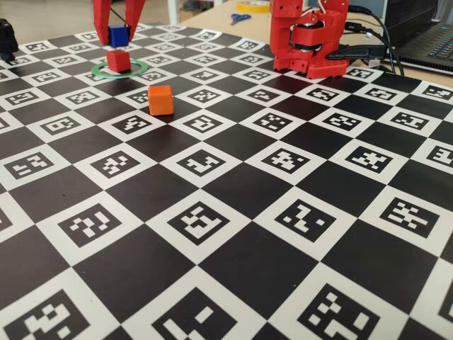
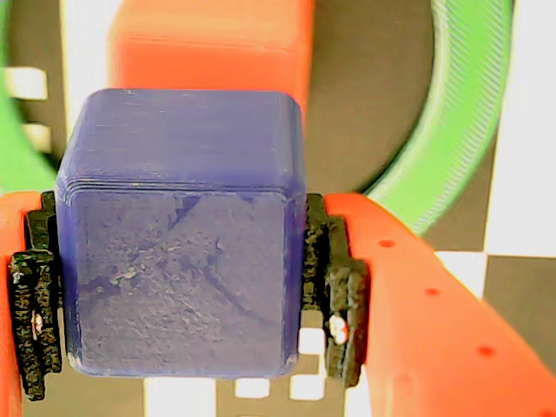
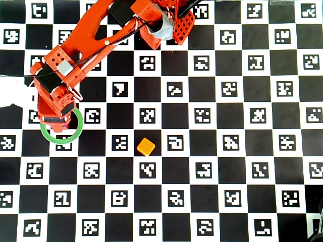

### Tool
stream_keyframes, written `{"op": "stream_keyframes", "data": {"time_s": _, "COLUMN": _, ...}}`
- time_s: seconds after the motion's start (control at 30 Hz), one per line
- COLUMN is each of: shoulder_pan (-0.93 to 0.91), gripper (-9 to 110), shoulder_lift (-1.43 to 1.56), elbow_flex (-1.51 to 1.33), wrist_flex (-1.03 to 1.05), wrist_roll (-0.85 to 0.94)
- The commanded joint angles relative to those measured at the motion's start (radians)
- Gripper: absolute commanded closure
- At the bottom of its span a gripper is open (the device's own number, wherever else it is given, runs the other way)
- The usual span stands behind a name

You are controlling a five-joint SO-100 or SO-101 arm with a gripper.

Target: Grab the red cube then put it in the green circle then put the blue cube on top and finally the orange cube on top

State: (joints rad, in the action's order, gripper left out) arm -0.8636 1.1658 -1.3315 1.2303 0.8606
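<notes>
Red cube [image 1: 118, 60] inside green circle [image 1: 139, 69].

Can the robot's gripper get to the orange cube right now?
Probably not yet: the gripper is shut on the blue cube, held above the red cube in the green circle. The orange cube sits alone on open board, nothing blocking it.

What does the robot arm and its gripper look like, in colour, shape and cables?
The arm is made of bright orange-red plastic segments with boxy joints. Black cables run along it, and a small grey block sits on one joint near the wrist. The gripper has two orange-red fingers dotted with small holes and lined inside with rough black pads. The base is of the same red.
</notes>
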Motion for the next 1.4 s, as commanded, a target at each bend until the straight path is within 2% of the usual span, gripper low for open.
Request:
{"op": "stream_keyframes", "data": {"time_s": 0.0, "shoulder_pan": 0.003, "gripper": 94, "shoulder_lift": 0.038, "elbow_flex": 0.005, "wrist_flex": -0.021, "wrist_roll": 0.006}}
{"op": "stream_keyframes", "data": {"time_s": 0.3, "shoulder_pan": 0.002, "gripper": 92, "shoulder_lift": 0.038, "elbow_flex": -0.009, "wrist_flex": -0.035, "wrist_roll": -0.006}}
{"op": "stream_keyframes", "data": {"time_s": 0.43, "shoulder_pan": -0.003, "gripper": 79, "shoulder_lift": 0.040, "elbow_flex": -0.009, "wrist_flex": -0.041, "wrist_roll": -0.018}}
{"op": "stream_keyframes", "data": {"time_s": 0.63, "shoulder_pan": -0.012, "gripper": 66, "shoulder_lift": 0.043, "elbow_flex": -0.011, "wrist_flex": -0.048, "wrist_roll": -0.028}}
{"op": "stream_keyframes", "data": {"time_s": 0.97, "shoulder_pan": -0.017, "gripper": 55, "shoulder_lift": 0.054, "elbow_flex": -0.011, "wrist_flex": -0.057, "wrist_roll": -0.040}}
{"op": "stream_keyframes", "data": {"time_s": 1.37, "shoulder_pan": -0.026, "gripper": 53, "shoulder_lift": 0.117, "elbow_flex": -0.009, "wrist_flex": -0.032, "wrist_roll": -0.034}}
